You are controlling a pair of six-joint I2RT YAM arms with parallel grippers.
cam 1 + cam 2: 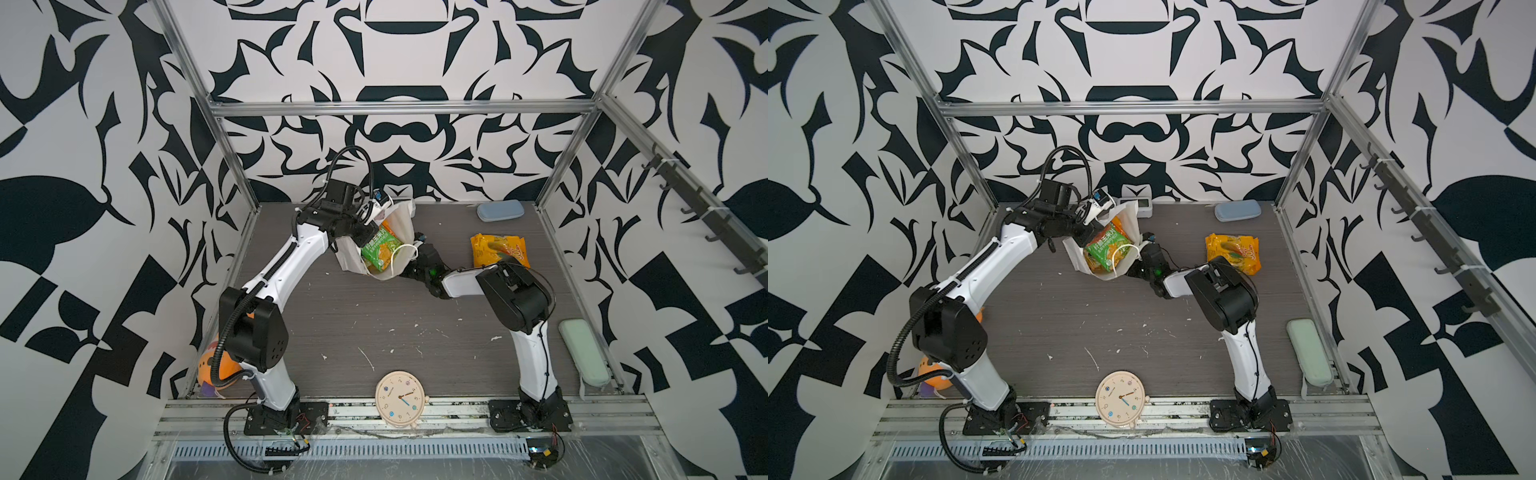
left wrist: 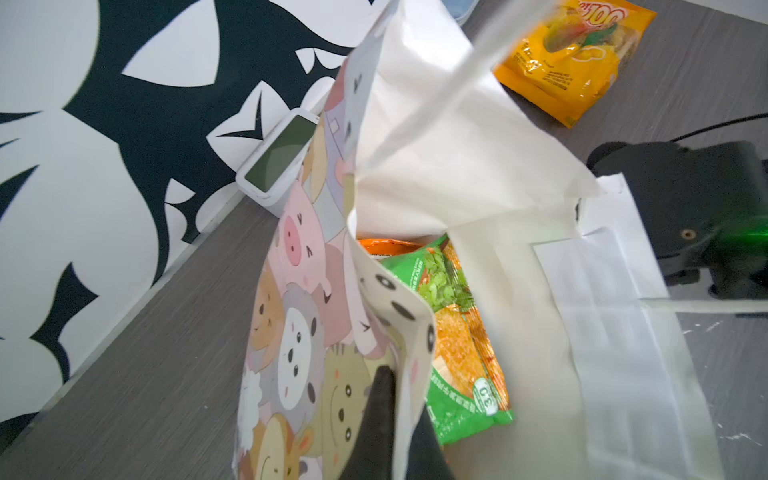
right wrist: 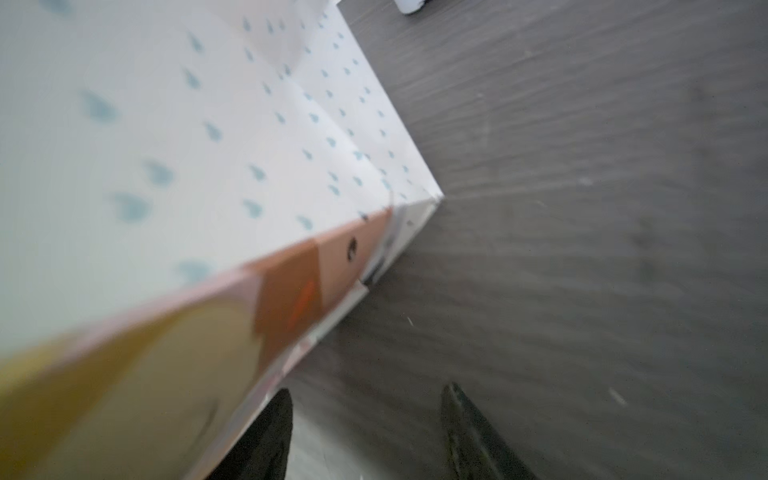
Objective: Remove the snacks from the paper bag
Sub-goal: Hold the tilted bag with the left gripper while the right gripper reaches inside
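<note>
The walls (image 1: 104, 208) are covered in big black and white shapes. The table (image 1: 374, 324) is gray, with thin wood lines and small white scratches.

The paper bag (image 1: 400, 222) is near the back of the table, left of the middle. It is tipped, so both top views look into its open mouth. The inside is plain smooth white paper. In the left wrist view, its wide side (image 2: 291, 316) shows soft-colored cartoon animal faces. In the right wrist view, its narrow side (image 3: 216, 124) is white with tiny blue-gray marks. A thin white cord handle (image 1: 402, 254) loops over the rim.

A flat, shiny, crinkly green packet (image 1: 380, 249) sits in the bag. An orange packet (image 2: 382, 243) peeks out behind it. A yellow-orange packet (image 1: 496, 249), also crinkly, lies flat on the table, well to the right of the bag.

The left gripper (image 2: 405, 436) is pinched tight on the rim of the bag's wide side, and the paper sits between its black fingers (image 2: 384, 415).

The right gripper (image 3: 370, 436) is low beside the bag's right side. Its jaws stand apart, and only bare table shows between them. One finger (image 3: 270, 432) is right next to the bag's bottom edge, but I cannot tell if it touches.
</note>
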